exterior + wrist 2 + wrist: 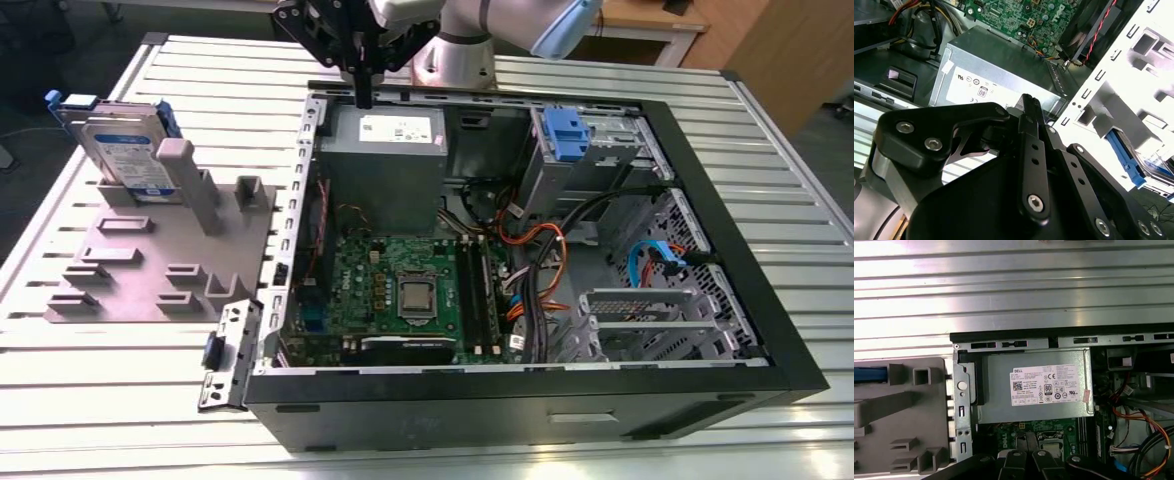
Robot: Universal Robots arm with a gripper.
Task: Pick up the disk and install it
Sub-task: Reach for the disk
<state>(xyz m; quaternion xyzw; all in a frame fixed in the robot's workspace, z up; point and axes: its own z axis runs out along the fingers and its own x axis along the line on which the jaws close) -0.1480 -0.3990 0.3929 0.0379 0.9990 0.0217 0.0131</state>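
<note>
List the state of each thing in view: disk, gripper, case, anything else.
disk: upright in the fixture plate, not picked up.
fixture plate: lying flat beside the computer case.
gripper: shut, empty, over the power supply.
computer case: lying on its side, open on top.
power supply: mounted inside the case.

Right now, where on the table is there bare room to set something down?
Bare table shows between the fixture plate and the near edge, and at the exterior view's right of the computer case. Inside it, cables crowd the space.
</note>
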